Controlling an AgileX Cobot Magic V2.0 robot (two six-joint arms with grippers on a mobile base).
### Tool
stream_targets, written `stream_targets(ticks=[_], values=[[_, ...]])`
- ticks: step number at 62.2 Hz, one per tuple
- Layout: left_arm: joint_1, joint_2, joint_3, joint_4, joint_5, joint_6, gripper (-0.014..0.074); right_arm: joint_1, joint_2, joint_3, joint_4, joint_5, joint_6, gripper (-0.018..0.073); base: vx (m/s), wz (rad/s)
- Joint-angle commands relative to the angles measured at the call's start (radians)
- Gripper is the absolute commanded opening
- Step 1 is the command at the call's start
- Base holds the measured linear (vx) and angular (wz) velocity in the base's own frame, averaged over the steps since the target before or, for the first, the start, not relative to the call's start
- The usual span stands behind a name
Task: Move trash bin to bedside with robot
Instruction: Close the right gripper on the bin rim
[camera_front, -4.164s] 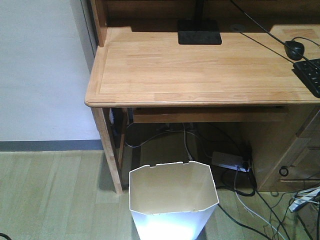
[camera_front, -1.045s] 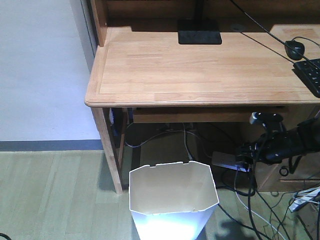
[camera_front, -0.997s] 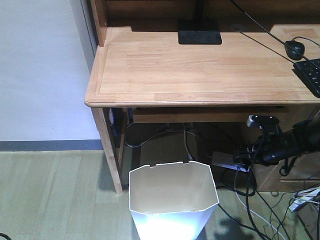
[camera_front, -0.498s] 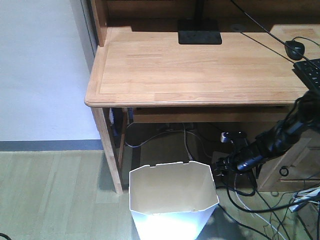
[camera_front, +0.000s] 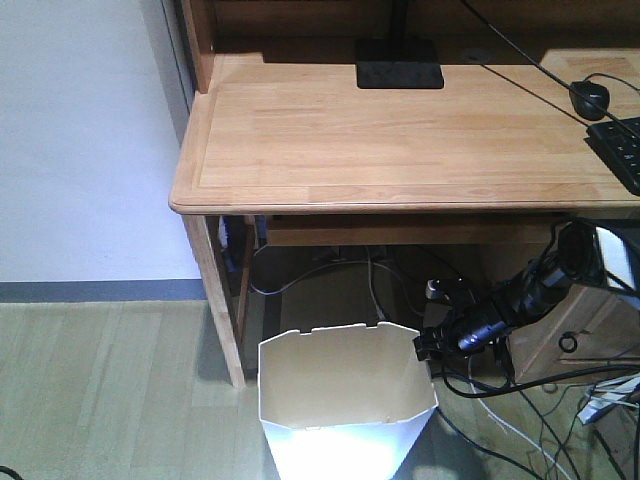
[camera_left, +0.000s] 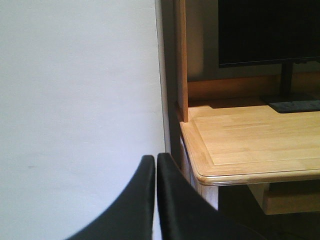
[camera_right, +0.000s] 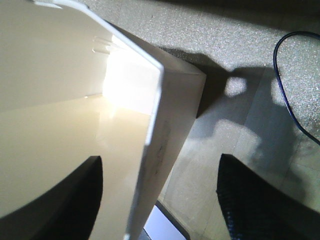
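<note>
Grasp step, we reckon: white faceted plastic trash bin (camera_front: 345, 400) on floor by light wooden bench (camera_front: 400, 140) leg; right jaws spread astride its rim wall, left jaws clenched empty. Next we clamp, then haul bedward.

The trash bin (camera_front: 345, 395) runs off the front view at 6 o'clock, its base unseen. The keyboard (camera_front: 622, 150) is cut at 3 o'clock. In the right wrist view the fingers (camera_right: 250, 200) are dark blurs at 5 and 7 o'clock.
</note>
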Motion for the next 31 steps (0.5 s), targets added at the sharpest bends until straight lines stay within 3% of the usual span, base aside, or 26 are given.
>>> stream_targets(ticks=[1, 15, 31], values=[[-0.006, -0.008, 0.013, -0.009, -0.074, -0.014, -0.0006, 0.001, -0.028, -0.054, -0.088, 0.033, 0.065, 0.0463, 0.00, 0.00], [-0.006, -0.008, 0.013, -0.009, -0.074, -0.014, -0.0006, 0.024, 0.040, -0.176, -0.326, 0.093, 0.258, 0.0454, 0.00, 0.00], [-0.006, -0.008, 0.013, -0.009, -0.074, -0.014, -0.0006, 0.022, 0.129, -0.360, -0.501, 0.300, 0.401, 0.0390, 0.00, 0.00]])
